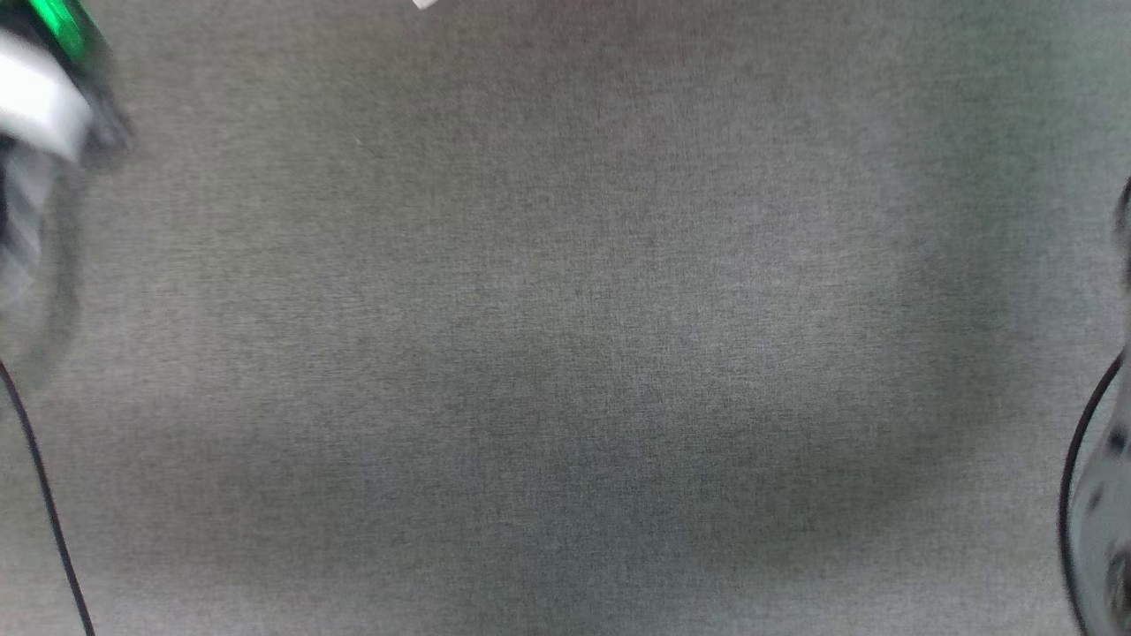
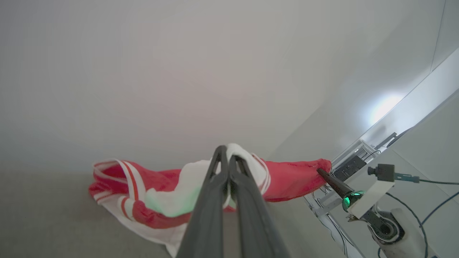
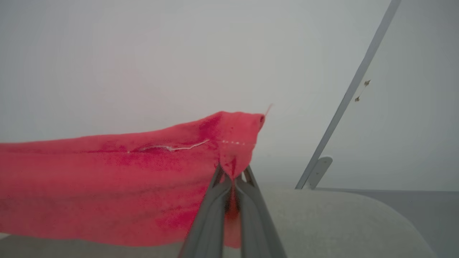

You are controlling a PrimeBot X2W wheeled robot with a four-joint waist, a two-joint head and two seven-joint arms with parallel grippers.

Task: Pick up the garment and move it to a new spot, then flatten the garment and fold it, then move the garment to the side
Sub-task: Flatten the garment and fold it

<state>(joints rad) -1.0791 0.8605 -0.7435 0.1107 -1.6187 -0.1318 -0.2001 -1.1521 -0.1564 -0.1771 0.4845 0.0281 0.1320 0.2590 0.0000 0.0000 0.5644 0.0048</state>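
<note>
A: Garments?
B: 1 garment, red w/ white.
A: Grippers?
B: 2 total: left gripper & right gripper. 2 jaws ea., so 4 jaws.
A: Surfaces?
B: 1 grey surface.
A: Cables, head view?
B: 2 black ones: 1 left cable, 1 right cable.

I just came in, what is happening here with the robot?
The robot holds the garment between both arms. The left gripper is shut on a white part with striped trim, the right gripper on a red edge. The cloth hangs stretched between them above the grey surface, not yet flattened or folded.
</note>
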